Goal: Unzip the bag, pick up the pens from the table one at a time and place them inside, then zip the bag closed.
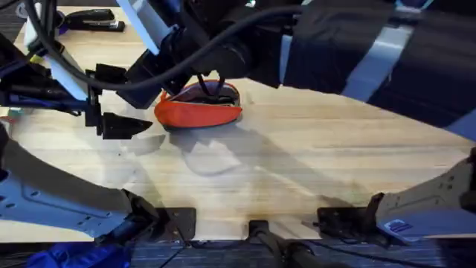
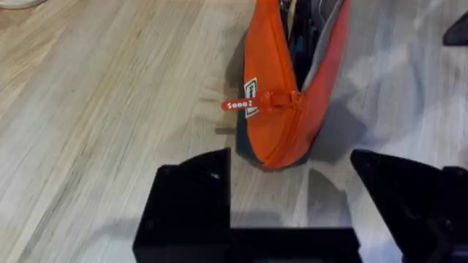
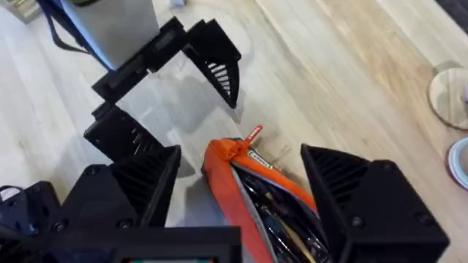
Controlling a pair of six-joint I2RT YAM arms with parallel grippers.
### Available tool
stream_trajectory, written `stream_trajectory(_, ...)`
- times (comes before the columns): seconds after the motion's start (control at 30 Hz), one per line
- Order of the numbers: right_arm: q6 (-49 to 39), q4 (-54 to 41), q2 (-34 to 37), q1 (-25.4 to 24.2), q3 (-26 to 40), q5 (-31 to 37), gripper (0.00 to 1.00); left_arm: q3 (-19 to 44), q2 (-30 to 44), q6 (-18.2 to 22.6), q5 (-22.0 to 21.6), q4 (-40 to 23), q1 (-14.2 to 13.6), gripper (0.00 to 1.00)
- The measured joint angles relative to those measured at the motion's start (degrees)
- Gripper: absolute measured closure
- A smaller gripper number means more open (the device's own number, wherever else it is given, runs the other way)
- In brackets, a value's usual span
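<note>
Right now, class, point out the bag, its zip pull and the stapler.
Bag (image 1: 199, 113), overhead view, orange side.
Zip pull (image 2: 239, 105), left wrist view, flat orange tab.
Stapler (image 1: 95, 20), overhead view, black top.

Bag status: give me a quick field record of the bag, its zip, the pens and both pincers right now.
bag: orange bag lying on the table, between the two pincers
zip: open, pull tab at the end facing the left pincer
pens: dark slim items visible inside the open bag; count cannot be told
left pincer: open, low over the table just short of the bag's zip end, not touching it
right pincer: open, fingers straddling the bag's opening from above
stapler: at the table's far left corner
</note>
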Motion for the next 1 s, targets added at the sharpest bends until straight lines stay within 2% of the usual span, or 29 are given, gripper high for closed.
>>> stream_trajectory(0.23, 1.9, -0.3, 0.0, 0.0, 0.0, -0.2, 0.004, 0.0, 0.0, 0.0, 0.0, 0.0, 0.0, 0.007)
stream_trajectory(0.47, 9.9, -0.3, 0.0, 0.0, 0.0, -0.3, 0.004, 0.0, 0.0, 0.0, 0.0, 0.0, 0.0, 0.007)
stream_trajectory(0.73, 13.3, -0.6, 0.3, 0.0, 0.0, -0.3, 0.004, 0.0, 0.0, 0.0, 0.0, 0.0, 0.0, 0.008)
stream_trajectory(1.0, 13.8, 0.4, 6.7, 0.0, 0.3, -0.3, 0.004, 0.0, 0.0, 0.0, 0.0, 0.0, 0.0, 0.007)
